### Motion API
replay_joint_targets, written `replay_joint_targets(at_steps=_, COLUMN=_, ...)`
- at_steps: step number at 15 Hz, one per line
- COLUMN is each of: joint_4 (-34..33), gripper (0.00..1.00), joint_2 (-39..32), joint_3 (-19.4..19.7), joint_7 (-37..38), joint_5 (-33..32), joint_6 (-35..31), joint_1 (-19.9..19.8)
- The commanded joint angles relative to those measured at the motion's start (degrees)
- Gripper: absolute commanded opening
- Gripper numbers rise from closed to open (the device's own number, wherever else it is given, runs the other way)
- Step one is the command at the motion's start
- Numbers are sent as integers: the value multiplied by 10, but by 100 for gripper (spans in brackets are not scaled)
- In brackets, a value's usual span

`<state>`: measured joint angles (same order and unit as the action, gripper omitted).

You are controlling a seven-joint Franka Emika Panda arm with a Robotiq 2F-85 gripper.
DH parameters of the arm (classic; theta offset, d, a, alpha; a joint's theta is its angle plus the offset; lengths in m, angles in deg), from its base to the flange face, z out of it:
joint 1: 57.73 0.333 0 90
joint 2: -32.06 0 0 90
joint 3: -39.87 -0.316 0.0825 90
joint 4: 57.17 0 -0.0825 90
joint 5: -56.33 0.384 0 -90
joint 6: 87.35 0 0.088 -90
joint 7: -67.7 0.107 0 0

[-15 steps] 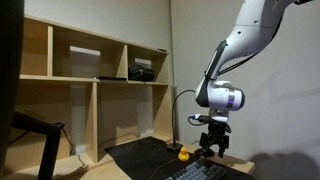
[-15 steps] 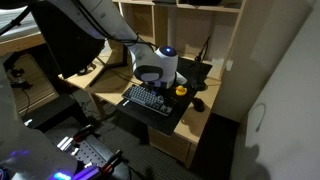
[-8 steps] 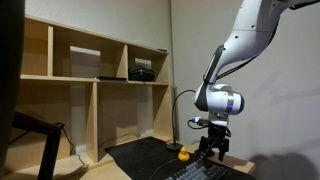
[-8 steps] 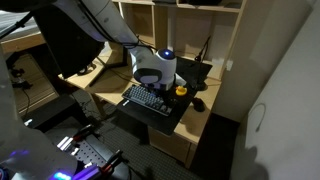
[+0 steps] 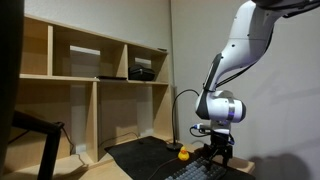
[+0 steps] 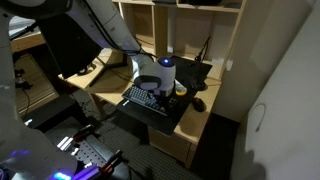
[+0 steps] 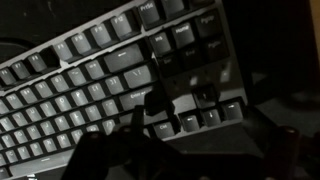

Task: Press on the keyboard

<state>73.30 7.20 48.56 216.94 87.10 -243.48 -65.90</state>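
The keyboard (image 7: 90, 80), a dark slab with rows of small square keys, fills the wrist view. It also lies at the desk's front in both exterior views (image 5: 198, 172) (image 6: 145, 98). My gripper (image 5: 217, 156) points straight down over the keyboard's right end, low above the keys. In the wrist view my gripper (image 7: 198, 128) shows as dark fingers (image 7: 150, 108) either side of the arrow keys, jaws apart and empty. It is too dark to tell whether a fingertip touches a key. In an exterior view the white wrist (image 6: 156, 72) hides the fingers.
A small yellow object (image 5: 184, 155) (image 6: 181, 90) stands just behind the keyboard. A black mouse (image 6: 199, 103) lies to its side. A black mat (image 5: 140, 156) covers the desk. Wooden shelves (image 5: 90, 70) rise behind, and a thin gooseneck stalk (image 5: 177, 110) stands close to the arm.
My gripper has come down towards the keyboard and shifted slightly sideways along it. The keyboard and other objects have not moved.
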Motion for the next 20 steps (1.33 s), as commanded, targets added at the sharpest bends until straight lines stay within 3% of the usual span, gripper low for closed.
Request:
replay_joint_targets(at_steps=1, joint_4=8, gripper=100, joint_2=6, joint_3=-14, joint_7=-20, joint_5=11, joint_6=-53, joint_1=-2)
replay_joint_targets(at_steps=4, joint_4=7, gripper=100, joint_2=1, joint_3=-12, joint_7=-15, joint_5=2, joint_6=-91, joint_1=1)
replay_joint_targets(at_steps=5, joint_4=0, gripper=100, joint_2=1, joint_3=-10, joint_7=-3, joint_5=-1, joint_6=-63, joint_1=1)
replay_joint_targets(at_steps=9, joint_4=0, gripper=100, joint_2=1, joint_3=-10, joint_7=-3, joint_5=-2, joint_6=-74, joint_1=2)
replay_joint_targets(at_steps=13, joint_4=14, gripper=100, joint_2=9, joint_3=-8, joint_7=-47, joint_5=-47, joint_6=-77, joint_1=8)
replay_joint_targets(at_steps=14, joint_4=2, gripper=100, joint_2=1, joint_3=-7, joint_7=-24, joint_5=-34, joint_6=-73, joint_1=6)
replay_joint_targets(at_steps=20, joint_4=4, gripper=100, joint_2=0, joint_3=-12, joint_7=-42, joint_5=-38, joint_6=-85, joint_1=7)
